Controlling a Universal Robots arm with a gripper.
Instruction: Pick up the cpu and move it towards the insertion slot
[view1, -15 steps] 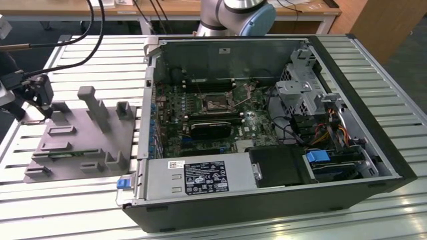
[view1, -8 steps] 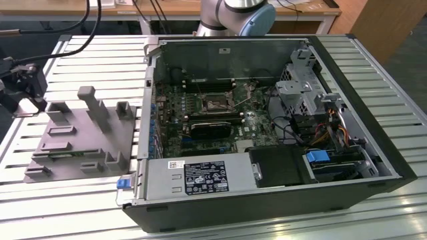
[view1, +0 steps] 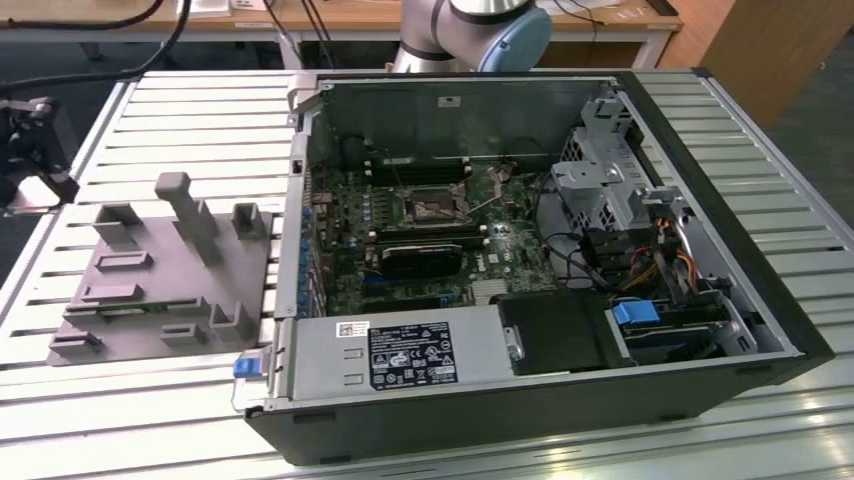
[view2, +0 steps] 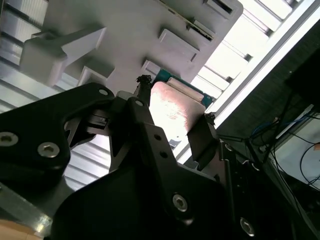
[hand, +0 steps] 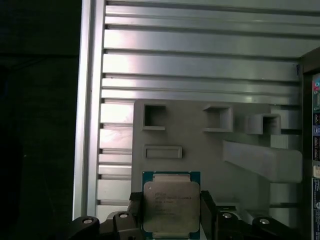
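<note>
Cpu (hand: 171, 206) sits clamped in the pincer (hand: 171, 200), grey fixture block (hand: 200, 150) behind it.

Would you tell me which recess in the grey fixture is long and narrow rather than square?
The long recess closest to the cpu in the first wrist view; the three square recesses lie in a row beyond it.

Glare on cpu (view2: 172, 110), table slats (view2: 250, 37); edges dark

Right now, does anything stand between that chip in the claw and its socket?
Yes. The small silvery square cpu is in the black claw; the computer case's upright metal side wall rises between it and the black square insertion slot.
</note>
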